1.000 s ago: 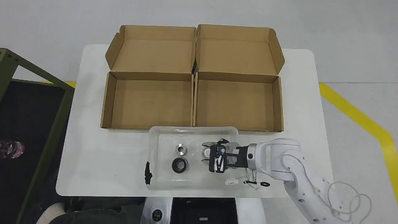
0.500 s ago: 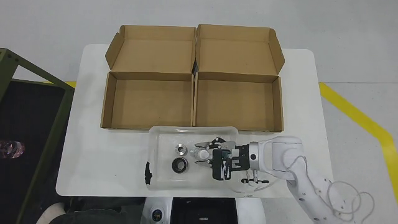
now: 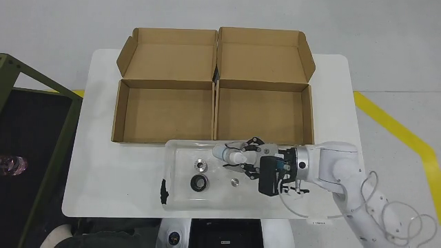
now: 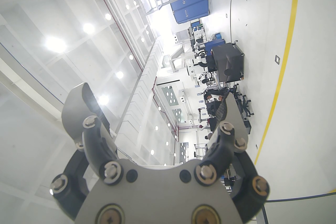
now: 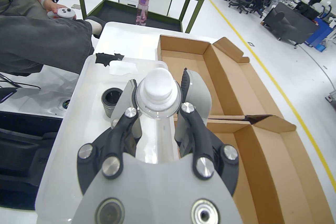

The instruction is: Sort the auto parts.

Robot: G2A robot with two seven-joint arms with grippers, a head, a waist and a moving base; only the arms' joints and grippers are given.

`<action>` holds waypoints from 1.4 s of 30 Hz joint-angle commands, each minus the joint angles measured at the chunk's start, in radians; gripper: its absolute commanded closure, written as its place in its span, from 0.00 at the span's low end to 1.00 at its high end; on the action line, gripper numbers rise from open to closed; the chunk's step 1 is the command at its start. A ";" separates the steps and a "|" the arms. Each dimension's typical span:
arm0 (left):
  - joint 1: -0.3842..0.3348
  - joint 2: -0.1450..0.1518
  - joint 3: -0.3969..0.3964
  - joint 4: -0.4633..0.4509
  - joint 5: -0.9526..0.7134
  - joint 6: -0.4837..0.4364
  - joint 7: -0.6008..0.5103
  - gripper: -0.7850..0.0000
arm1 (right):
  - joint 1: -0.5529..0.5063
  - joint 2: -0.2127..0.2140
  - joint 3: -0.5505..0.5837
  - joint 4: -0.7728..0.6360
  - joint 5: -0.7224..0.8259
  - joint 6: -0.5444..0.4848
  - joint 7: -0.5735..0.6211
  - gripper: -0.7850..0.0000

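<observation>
My right gripper [image 3: 238,153] is shut on a white stepped plastic part [image 3: 227,154], held above the far side of the clear tray [image 3: 180,200]. In the right wrist view the white part [image 5: 158,93] sits clamped between both fingers [image 5: 195,88], tilted up over the tray [image 5: 65,135]. In the tray lie a silver round part [image 3: 198,164], a black ring [image 3: 200,182] and a small metal piece [image 3: 235,181]. The dark ring [image 5: 111,101] also lies below the gripper. My left gripper [image 4: 153,107] is open with nothing in it, pointing slightly upward across the hall.
Two open cardboard boxes stand side by side behind the tray, the left box [image 3: 165,114] and the right box [image 3: 262,115], both bare inside. The boxes [image 5: 210,70] lie just beyond the held part. A green cart [image 3: 27,110] stands off the table's left edge.
My right gripper has risen from the tray with the white part and swung toward the boxes. The small metal piece that lay under it now shows.
</observation>
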 commanded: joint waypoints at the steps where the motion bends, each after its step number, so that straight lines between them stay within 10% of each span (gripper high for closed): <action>1: 0.000 0.000 0.000 0.000 0.000 0.000 0.000 0.00 | -0.009 0.004 0.022 -0.011 -0.001 0.007 -0.021 1.00; 42: 0.000 0.000 0.000 0.000 0.000 0.000 0.000 0.00 | 0.250 -0.025 -0.074 0.352 0.236 0.194 0.061 1.00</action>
